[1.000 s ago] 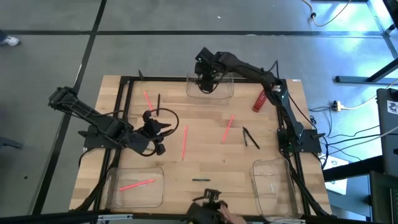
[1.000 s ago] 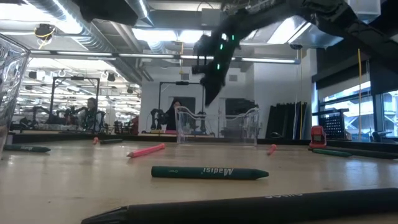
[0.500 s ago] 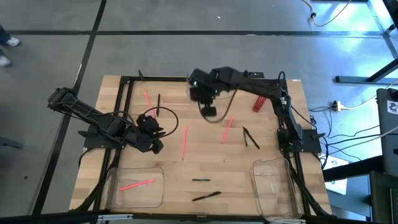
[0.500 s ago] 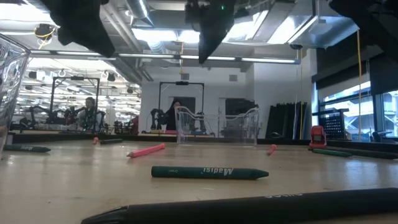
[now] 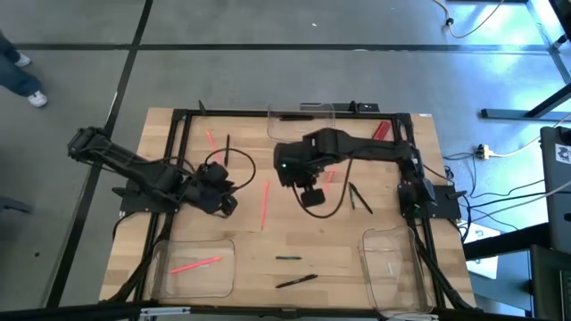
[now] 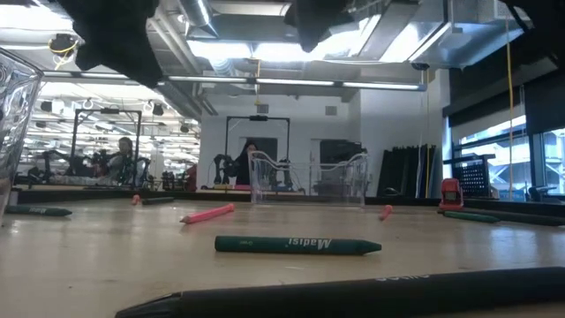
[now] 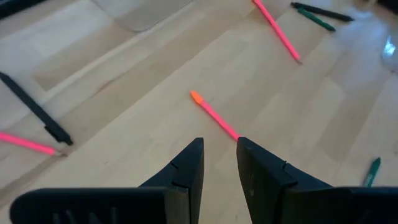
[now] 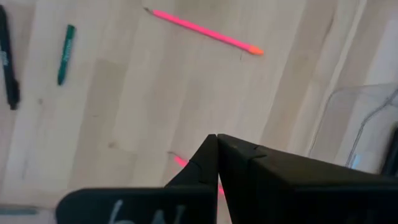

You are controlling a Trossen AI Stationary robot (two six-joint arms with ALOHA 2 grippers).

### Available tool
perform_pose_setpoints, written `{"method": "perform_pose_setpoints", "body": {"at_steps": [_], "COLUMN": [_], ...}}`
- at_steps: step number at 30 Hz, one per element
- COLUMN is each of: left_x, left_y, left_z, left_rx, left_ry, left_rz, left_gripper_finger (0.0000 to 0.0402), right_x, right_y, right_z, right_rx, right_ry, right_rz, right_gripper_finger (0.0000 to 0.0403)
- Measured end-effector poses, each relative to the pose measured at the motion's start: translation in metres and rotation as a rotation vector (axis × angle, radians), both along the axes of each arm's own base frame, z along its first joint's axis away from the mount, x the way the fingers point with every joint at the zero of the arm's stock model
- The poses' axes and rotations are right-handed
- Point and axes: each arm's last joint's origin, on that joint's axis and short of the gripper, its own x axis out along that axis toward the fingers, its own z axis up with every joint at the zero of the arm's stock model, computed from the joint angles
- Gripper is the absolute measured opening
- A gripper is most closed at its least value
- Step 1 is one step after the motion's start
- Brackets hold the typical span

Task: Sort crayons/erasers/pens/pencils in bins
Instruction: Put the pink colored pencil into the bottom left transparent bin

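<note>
Pink, black and green sticks lie scattered on the wooden table.
High view: one long pink stick lies mid-table. Left wrist: left gripper slightly parted, empty. Right wrist: right gripper closed, empty.

Grey floor; ceiling strip lights; possibly windows right.

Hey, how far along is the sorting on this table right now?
Barely started. Done: one pink stick lies in the left bin, a dark stick seemingly in the far bin; the right bin looks empty. In hand: nothing; left gripper jaws slightly apart, right gripper jaws shut, both empty. Left: a loose pink stick, green crayon, black pen and others on the table.
</note>
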Motion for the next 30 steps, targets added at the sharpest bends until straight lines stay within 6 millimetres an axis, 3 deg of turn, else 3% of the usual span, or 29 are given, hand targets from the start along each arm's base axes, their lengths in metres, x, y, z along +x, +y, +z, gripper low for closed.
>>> {"method": "perform_pose_setpoints", "body": {"at_steps": [9, 15, 23, 30], "left_x": [0.034, 0.065, 0.097, 0.105], "left_y": [0.033, 0.051, 0.066, 0.076], "left_z": [-0.014, -0.038, -0.078, -0.104], "left_rx": [-0.056, -0.093, -0.167, -0.178], "left_ry": [0.037, 0.056, 0.085, 0.147], "left_rz": [0.041, 0.059, 0.079, 0.143], "left_gripper_finger": [0.0089, 0.0089, 0.0089, 0.0089], "right_x": [-0.040, -0.062, -0.067, -0.069], "right_y": [0.018, 0.024, 0.031, 0.031], "right_z": [0.051, 0.074, 0.078, 0.077], "right_rx": [-0.057, -0.135, -0.175, -0.183], "right_ry": [-0.142, -0.229, -0.245, -0.228], "right_rz": [-0.086, -0.131, -0.119, -0.113], "right_gripper_finger": [0.0009, 0.0009, 0.0009, 0.0009]}}
